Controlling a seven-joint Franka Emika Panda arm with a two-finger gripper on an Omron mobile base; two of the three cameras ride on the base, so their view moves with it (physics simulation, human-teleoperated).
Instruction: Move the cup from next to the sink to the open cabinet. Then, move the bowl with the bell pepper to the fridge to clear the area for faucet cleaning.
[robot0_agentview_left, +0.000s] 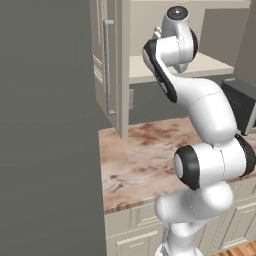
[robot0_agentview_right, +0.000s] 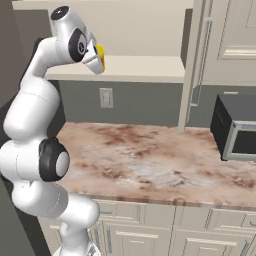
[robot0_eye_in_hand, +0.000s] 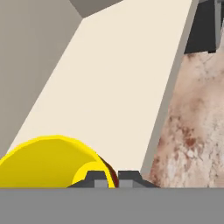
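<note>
Marbled brown-and-cream counter (robot0_agentview_right: 150, 160) ran under the open cabinet (robot0_agentview_right: 150, 30), whose plain beige shelf (robot0_agentview_right: 140, 70) sat above a grey wall with a switch plate. A dark microwave-like box (robot0_agentview_right: 237, 127) stood at the counter's far right.

The arm was raised to shelf height. In the hand view, the claw (robot0_eye_in_hand: 113, 179) was pressed nearly together, its two dark tips pinching the rim wall of the yellow cup (robot0_eye_in_hand: 48, 162), with one tip inside the mouth and one outside. The cup hung at the shelf's front edge, seen as a small yellow patch beside the wrist (robot0_agentview_right: 100, 52) in the right base view; whether its base touched the shelf could not be told.

The main risk looked to be a release too near the lip. The cup sat close to the shelf's front edge, and if the claw opened there, or while the cup was tilted, it could tip forward and drop to the counter below. A rim pinch also gives little hold against twisting, so a bump on the shelf edge could swing the cup loose.

The cup's mouth showed a dark reddish-brown patch inside by the claw tips; whether the cup was empty could not be told. The cabinet shelf around it was bare.
</note>
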